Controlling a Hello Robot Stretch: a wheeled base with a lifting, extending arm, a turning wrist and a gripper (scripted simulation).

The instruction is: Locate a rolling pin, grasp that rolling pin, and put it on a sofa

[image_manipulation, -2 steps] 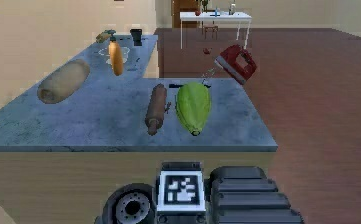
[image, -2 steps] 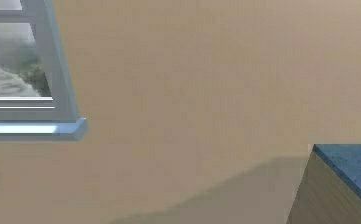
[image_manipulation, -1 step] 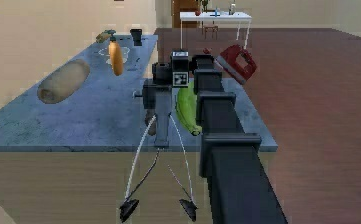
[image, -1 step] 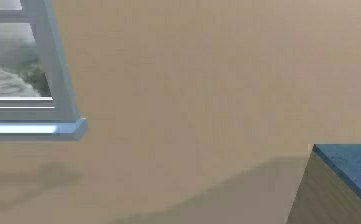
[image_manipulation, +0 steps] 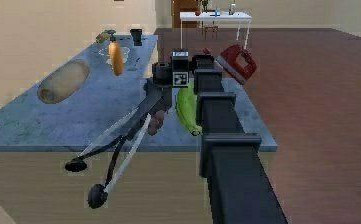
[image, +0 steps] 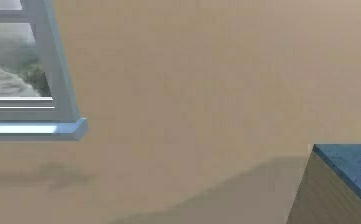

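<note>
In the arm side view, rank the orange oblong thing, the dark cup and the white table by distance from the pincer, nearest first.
1. The orange oblong thing, lying on the blue table, farther out than the pincer.
2. The dark cup, at that table's far end.
3. The white table, away across the room.

Soft even light, faint grey shadows

Close wall (image: 208,80) ahead; table (image_manipulation: 38,125) (shared) sideways

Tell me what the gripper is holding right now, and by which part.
Cannot be told: a brown thing lies on the blue table right by the gripper.
</note>
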